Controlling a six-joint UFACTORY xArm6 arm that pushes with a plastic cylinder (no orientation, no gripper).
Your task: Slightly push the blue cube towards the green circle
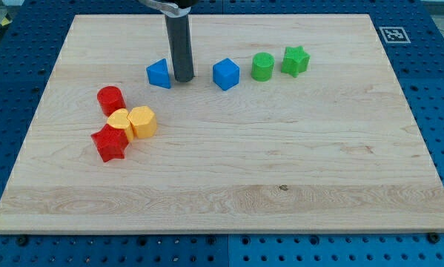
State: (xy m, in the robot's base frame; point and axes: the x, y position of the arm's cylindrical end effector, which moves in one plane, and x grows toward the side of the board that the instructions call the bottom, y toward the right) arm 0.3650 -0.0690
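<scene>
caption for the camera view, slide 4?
My tip sits between the blue triangle and blue cube, green circle further right.

Bright, even light from overhead, no dim corners. Pale wooden board (229, 170) evenly lit, grain crisp edge to edge; no hot glare on it. Dark cylindrical rod (181, 44) has a soft vertical sheen down its side; my tip (183, 78) throws only a small faint shadow at its base. Blue cube (226, 74) and green round cylinder block (262, 67) cast short soft shadows close under them, same w/ other blocks. Colours saturated. Focus sharp overall, no motion blur. Board edges look straight, only perspective taper toward view's top. Blue perforated table (14, 89) slightly darker.
</scene>
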